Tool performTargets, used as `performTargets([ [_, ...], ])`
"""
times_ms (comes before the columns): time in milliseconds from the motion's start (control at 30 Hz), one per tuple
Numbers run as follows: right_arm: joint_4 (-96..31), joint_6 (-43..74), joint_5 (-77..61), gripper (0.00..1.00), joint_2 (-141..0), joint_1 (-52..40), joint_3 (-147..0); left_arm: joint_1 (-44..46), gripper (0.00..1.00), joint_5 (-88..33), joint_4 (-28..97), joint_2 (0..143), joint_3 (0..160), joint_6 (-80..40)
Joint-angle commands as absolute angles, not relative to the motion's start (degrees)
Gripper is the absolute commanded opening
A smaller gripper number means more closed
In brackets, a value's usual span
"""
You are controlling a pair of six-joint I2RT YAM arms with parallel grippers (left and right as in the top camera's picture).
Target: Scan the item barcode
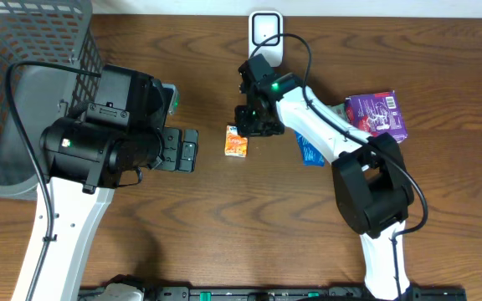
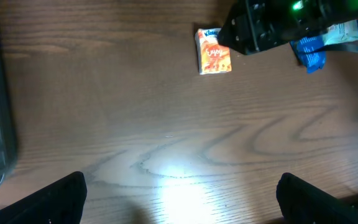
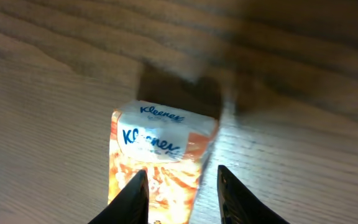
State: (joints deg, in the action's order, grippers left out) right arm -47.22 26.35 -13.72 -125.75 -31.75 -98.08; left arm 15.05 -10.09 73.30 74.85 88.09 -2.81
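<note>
The right fingers (image 3: 129, 202) fill the bottom of the right wrist view, 2 dark tips standing partly apart over the near end of the Kleenex tissue pack (image 3: 161, 163). Whether they already pinch it or only straddle it I cannot tell. The pack lies flat near the middle of the tabletop (image 1: 182, 50), printed face up with no barcode showing, so the code is probably underneath or on an edge.

To do this step well, I judge the tips should centre across the pack's narrow width, flank its sides and close gently, since the soft wrap may crumple or slide. The hidden face can then be turned toward the white device (image 1: 266, 29) at the far edge, probably the scanner.

The left fingers (image 2: 55, 199) are spread wide and hold nothing. A purple packet (image 1: 376, 113) and a blue packet (image 1: 310, 152) lie beside the right arm. The grey mesh basket (image 1: 23, 58) stands at the left, and no item shows in the part the left arm leaves visible.
</note>
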Motion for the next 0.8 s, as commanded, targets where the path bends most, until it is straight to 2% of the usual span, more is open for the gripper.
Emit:
performTargets([
  [0,-46.94,28.29,-14.26,0.3,-128.25,-33.63,-97.62,14.74,0.98,-9.37,73.49,75.02,88.62,-2.87],
  [267,-47.57,28.25,-10.04,0.28,-129.69,-33.85,-97.62,14.74,0.98,-9.37,73.49,75.02,88.62,-2.87],
  [367,-48.14,28.25,-5.21,0.31,-129.69,-33.08,-97.65,14.74,0.98,-9.37,73.49,75.02,88.62,-2.87],
  [767,-50.78,24.82,-1.61,0.29,-129.67,-24.23,-97.67,14.74,0.98,-9.37,73.49,75.02,88.62,-2.87],
])
